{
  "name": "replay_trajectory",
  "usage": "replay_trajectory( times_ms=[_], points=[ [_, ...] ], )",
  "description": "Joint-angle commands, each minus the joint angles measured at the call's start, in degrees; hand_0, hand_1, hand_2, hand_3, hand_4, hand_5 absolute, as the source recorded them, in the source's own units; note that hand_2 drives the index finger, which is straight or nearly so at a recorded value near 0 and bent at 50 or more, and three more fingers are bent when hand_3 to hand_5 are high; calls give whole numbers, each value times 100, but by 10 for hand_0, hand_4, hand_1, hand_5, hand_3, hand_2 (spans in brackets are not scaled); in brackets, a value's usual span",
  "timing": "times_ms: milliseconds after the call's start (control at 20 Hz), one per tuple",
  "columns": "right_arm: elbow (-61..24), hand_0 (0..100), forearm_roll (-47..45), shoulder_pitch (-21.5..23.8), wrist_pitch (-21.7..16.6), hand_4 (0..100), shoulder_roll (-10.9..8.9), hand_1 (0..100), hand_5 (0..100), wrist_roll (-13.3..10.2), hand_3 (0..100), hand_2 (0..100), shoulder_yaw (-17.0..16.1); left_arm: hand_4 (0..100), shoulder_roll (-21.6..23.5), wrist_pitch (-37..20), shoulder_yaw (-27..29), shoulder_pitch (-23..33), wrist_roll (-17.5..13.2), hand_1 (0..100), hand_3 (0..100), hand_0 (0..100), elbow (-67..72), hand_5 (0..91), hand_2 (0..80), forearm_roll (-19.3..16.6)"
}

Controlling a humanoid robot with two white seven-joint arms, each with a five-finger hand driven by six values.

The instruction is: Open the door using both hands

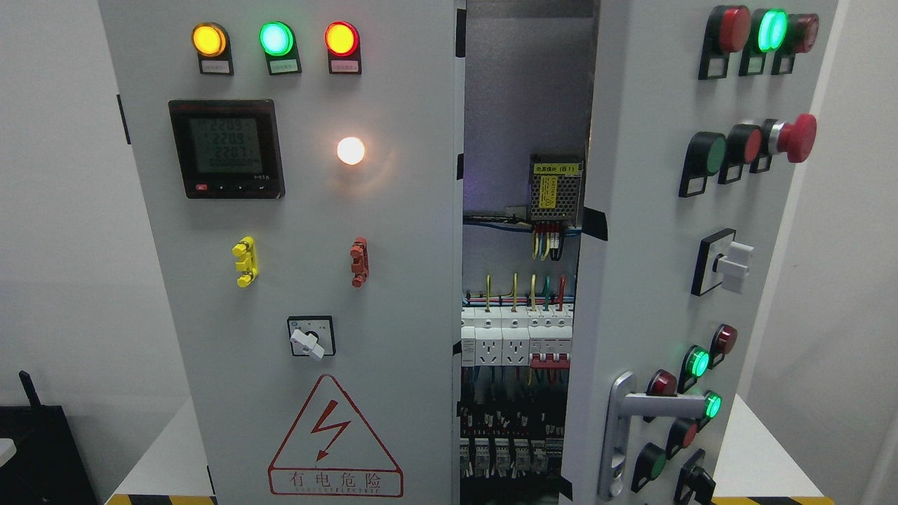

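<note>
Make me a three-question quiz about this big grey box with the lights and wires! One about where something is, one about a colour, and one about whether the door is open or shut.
1. Where is the lightning warning triangle?
A. Low on the left door
B. Top of the right door
C. Inside among the wires

2. What colour is the middle lamp of the three atop the left door?
A. Blue
B. Green
C. White

3. How is the right door now?
A. Fully shut
B. Taken off
C. Swung partly open

Answers: 1 A, the triangle sits near the left door's bottom edge. 2 B, it glows green between a yellow and a red lamp. 3 C, the gap shows the breakers and wiring inside. No robot hand is in view.
</note>
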Motion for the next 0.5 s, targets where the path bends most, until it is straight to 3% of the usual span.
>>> replay_trajectory(
  times_ms=[0, 451],
  points=[
    [0, 386, 0, 6, 0, 0, -4, 0, 0, -1, 0, 0, -106, 0, -193, -12, 0, -8, -1, 0, 0, 0, 0, 0, 0, 7],
    [0, 386, 0, -2, 0, 0, -4, 0, 0, -1, 0, 0, -106, 0, -193, -12, 0, 0, -1, 0, 0, 0, 0, 0, 0, 7]
  ],
)
